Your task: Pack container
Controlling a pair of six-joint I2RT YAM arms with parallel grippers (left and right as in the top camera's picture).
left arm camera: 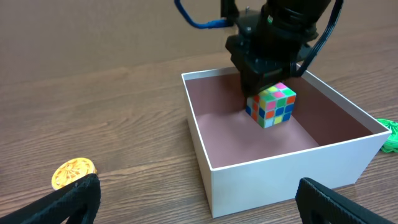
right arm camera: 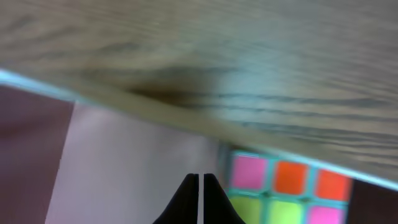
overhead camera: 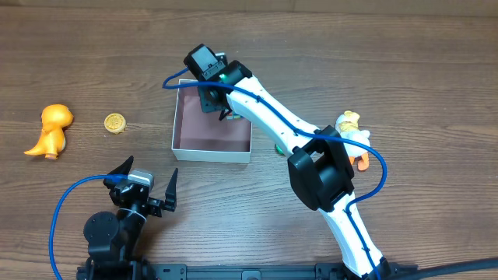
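The container [overhead camera: 210, 154] is a square white box with a dusty pink inside, at the table's middle. A multicoloured puzzle cube [left arm camera: 272, 106] sits inside it near the back wall. My right gripper [overhead camera: 216, 97] reaches down into the box right beside the cube. In the right wrist view its fingers [right arm camera: 200, 179] are shut with nothing between them, and the cube [right arm camera: 283, 190] lies just to their right against the box's wall [right arm camera: 124, 168]. My left gripper [overhead camera: 148, 185] is open and empty, in front of the box's near wall [left arm camera: 280, 174].
An orange dinosaur toy [overhead camera: 50, 128] and a gold coin [overhead camera: 115, 122] lie to the left of the box; the coin also shows in the left wrist view [left arm camera: 73, 173]. A yellow and white duck toy [overhead camera: 350, 128] and a small green thing [left arm camera: 390, 134] lie to the right.
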